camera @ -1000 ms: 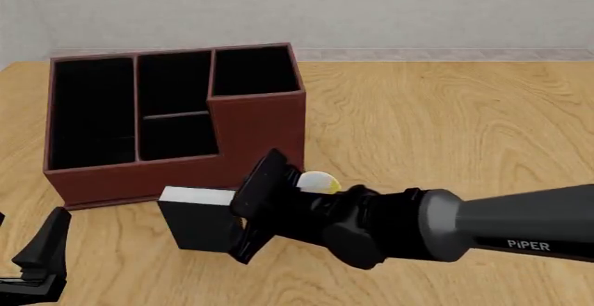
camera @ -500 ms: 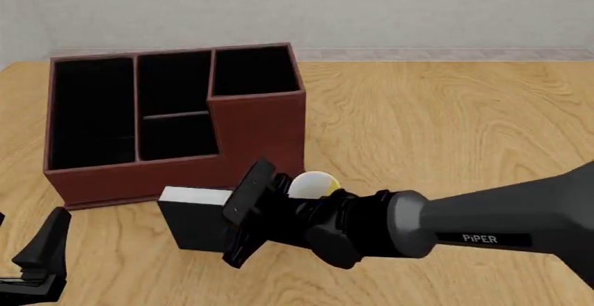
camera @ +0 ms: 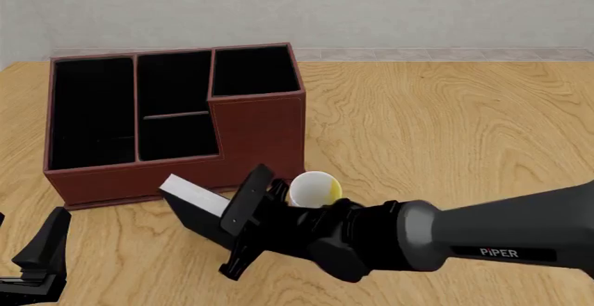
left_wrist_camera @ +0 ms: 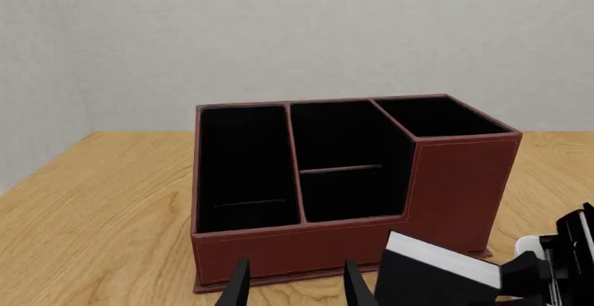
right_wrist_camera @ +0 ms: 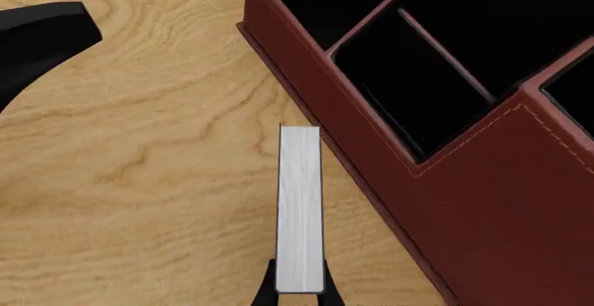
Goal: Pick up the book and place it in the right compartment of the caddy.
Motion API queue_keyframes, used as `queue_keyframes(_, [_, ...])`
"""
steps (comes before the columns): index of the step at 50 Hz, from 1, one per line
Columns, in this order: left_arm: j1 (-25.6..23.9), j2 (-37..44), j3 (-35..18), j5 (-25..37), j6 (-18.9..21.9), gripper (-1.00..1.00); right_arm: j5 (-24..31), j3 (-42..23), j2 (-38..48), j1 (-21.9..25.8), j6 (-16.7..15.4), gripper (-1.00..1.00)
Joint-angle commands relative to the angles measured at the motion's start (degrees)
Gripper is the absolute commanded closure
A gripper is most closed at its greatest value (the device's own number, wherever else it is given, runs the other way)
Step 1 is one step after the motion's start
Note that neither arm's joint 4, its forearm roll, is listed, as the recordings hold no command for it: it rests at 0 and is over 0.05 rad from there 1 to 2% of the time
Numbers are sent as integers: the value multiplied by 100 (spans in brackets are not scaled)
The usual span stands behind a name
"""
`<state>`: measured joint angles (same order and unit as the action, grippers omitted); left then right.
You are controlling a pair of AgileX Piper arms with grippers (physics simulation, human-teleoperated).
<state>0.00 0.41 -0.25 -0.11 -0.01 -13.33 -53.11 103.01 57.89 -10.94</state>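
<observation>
- Right gripper (camera: 243,231): pinching the book (camera: 197,210) by one end. In the right wrist view the two fingers (right_wrist_camera: 266,293) sit tight against both covers, with the white page edge running out between them.
- Book: tilted in the front view, its far end raised and page edge facing up and left. It sits just in front of the caddy (camera: 264,132), toward the near-left part of the desk (camera: 446,125). Whether its lower corner touches the desk cannot be told.
- Caddy: reddish-brown with black-lined sections, standing at the far-left of the desk. The right compartment (camera: 252,69) is the raised block at its right end. The book is outside it, lower and nearer the front edge.
- In the right wrist view the book (right_wrist_camera: 300,208) runs alongside the caddy's front wall (right_wrist_camera: 446,202), close to it; contact cannot be judged.
- Mug (camera: 314,188): white outside and yellow inside, on the desk just right of the book and near the front corner of the caddy's raised block, partly hidden behind the right arm.
- Left gripper (camera: 42,254): low at the near-left corner of the desk, well apart from the book. The left wrist view shows its fingers (left_wrist_camera: 236,288) spread with nothing between them.
- Left wrist view: the book (left_wrist_camera: 436,271) leans beside the caddy (left_wrist_camera: 464,181), held by the right gripper at the frame edge.
</observation>
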Motion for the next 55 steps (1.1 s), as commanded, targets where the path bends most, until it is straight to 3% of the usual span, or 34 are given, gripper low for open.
queue_keyframes(1, [0,1,0,0,1,-100,-227,163,-341,17,186,100])
queue_keyframes(3, [0,1,0,0,1,-100,-305,228,-413,-3,127,100])
queue_keyframes(7, [1,1,0,0,-1,-100,-354,325,-652,137,416,100])
queue_keyframes(28, [0,0,0,0,1,-100,-168,587,-1552,414,493,100])
queue_keyframes(40, [-1,1,0,0,0,-100,240,442,-1955,431,568,100])
queue_keyframes(55, [0,0,0,0,1,-100,1094,-213,-2340,438,493,100])
